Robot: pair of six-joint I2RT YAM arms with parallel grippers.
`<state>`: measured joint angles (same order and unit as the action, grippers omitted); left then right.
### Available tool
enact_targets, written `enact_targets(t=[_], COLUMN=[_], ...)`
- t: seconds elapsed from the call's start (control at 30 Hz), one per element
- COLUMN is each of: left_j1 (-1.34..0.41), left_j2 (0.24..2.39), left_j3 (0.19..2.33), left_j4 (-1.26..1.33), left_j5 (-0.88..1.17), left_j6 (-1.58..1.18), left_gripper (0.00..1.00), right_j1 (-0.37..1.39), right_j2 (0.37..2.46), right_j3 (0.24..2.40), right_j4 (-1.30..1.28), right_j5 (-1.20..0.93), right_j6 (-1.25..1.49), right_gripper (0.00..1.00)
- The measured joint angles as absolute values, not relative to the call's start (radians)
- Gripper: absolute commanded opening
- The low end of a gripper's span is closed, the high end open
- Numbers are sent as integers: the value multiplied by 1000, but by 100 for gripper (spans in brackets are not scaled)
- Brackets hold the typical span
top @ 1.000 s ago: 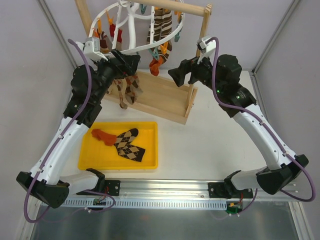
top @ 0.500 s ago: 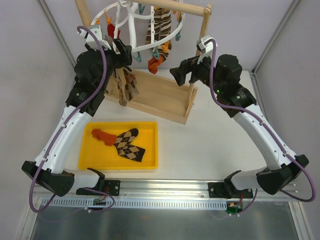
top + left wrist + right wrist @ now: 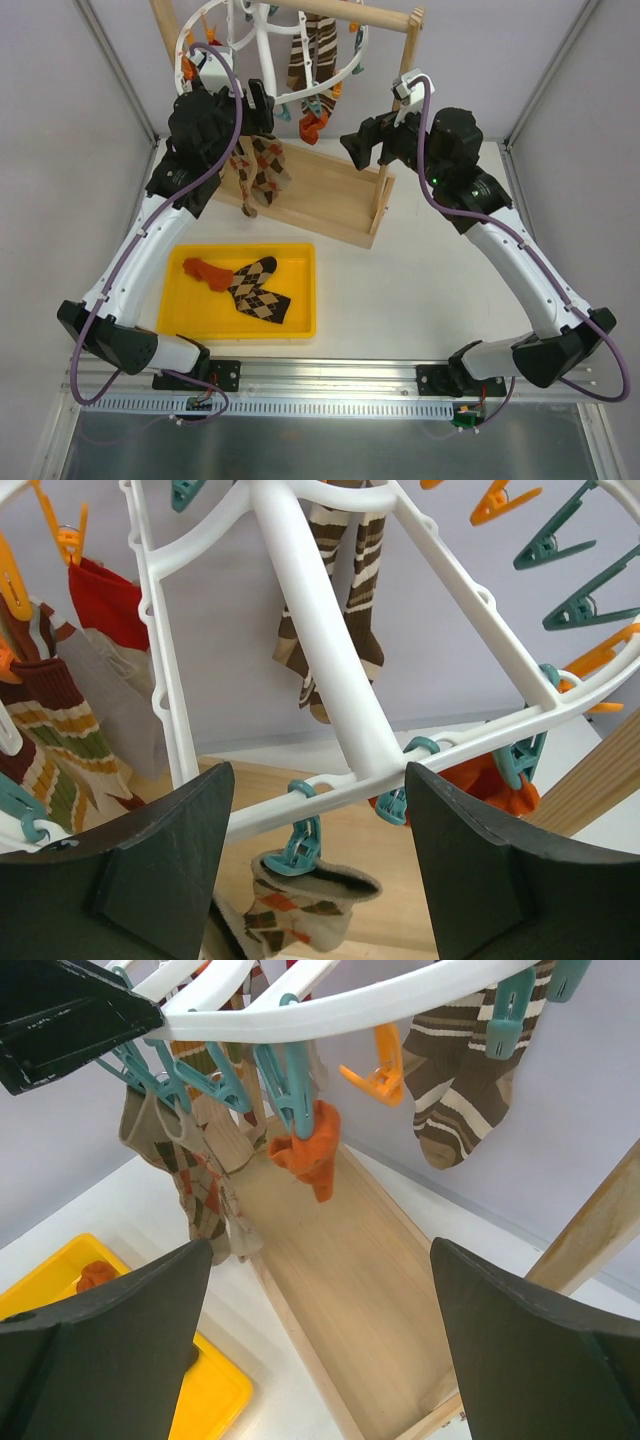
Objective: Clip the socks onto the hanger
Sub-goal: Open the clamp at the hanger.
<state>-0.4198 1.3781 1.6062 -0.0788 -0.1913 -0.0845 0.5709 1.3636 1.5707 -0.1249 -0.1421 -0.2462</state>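
The white hanger hoop [image 3: 352, 62] hangs from the wooden rail at the back. One orange-red sock [image 3: 312, 126] hangs clipped in a teal peg on its near rim; it also shows in the right wrist view [image 3: 310, 1156] and the left wrist view [image 3: 482, 784]. The other orange-red sock [image 3: 204, 270] lies in the yellow tray [image 3: 300, 322]. My left gripper [image 3: 257, 106] is open, its jaws either side of the hoop's rim [image 3: 250, 815] and of a teal peg holding an argyle sock [image 3: 300, 905]. My right gripper [image 3: 352, 150] is open and empty, facing the clipped sock from the right.
The wooden stand's base tray [image 3: 320, 195] lies under the hoop, its right post [image 3: 395, 120] beside my right gripper. Brown striped socks [image 3: 310, 55] and argyle socks [image 3: 262, 165] hang from the hoop. One argyle sock [image 3: 262, 290] lies in the yellow tray.
My left arm has swung back towards the hoop, and the hoop has tilted and shifted. The argyle socks now hang just below the left gripper. The right arm has barely moved.
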Motion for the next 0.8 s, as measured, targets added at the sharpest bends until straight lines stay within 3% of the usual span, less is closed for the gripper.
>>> enact_targets(t=[0.8], left_j1=[-414], left_j2=[1380], left_j3=[1625], left_j4=[-163], left_j5=[-403], left_j6=[-41], left_gripper=[61], right_j1=[571], right_j2=[1425], right_j3=[1633], right_j4=[-113], right_j5=[-170], right_j6=[-250], right_gripper=[83])
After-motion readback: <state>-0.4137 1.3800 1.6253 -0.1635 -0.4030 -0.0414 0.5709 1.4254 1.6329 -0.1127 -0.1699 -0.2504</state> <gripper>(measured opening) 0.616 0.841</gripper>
